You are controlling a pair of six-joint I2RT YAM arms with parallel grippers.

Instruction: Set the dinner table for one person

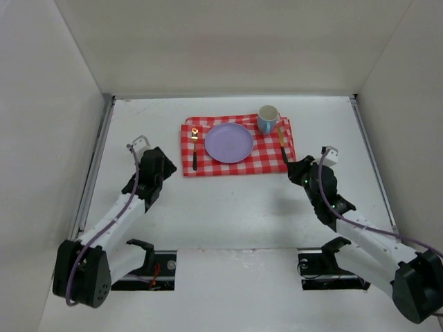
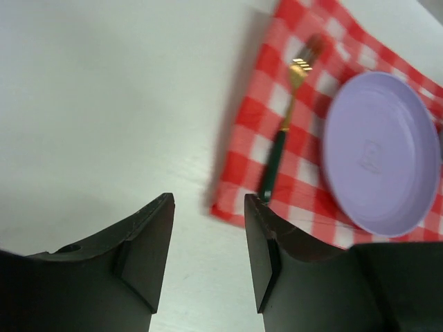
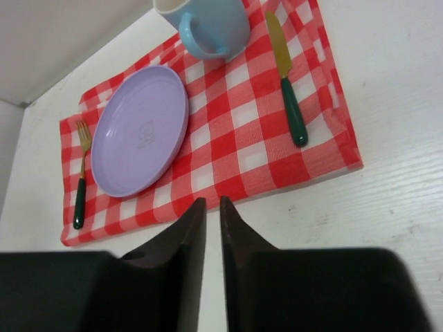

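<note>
Plate (image 3: 140, 130), mug (image 3: 211, 28) on cloth (image 3: 256, 149) on dinner table (image 3: 391, 207)

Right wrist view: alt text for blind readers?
On a red-and-white checked cloth: round lilac plate, green-handled gold fork left of it, green-handled gold knife right, light blue mug behind. Dark right gripper, nearly closed and empty, in the foreground.

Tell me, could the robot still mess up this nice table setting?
Maybe, in two ways. The right gripper, nearly closed and empty, hangs close to the near edge of the checked cloth; catching that edge could drag the knife and wobble the mug. The partly open left gripper is above the table, left of the cloth, and might knock the fork crooked.
</note>
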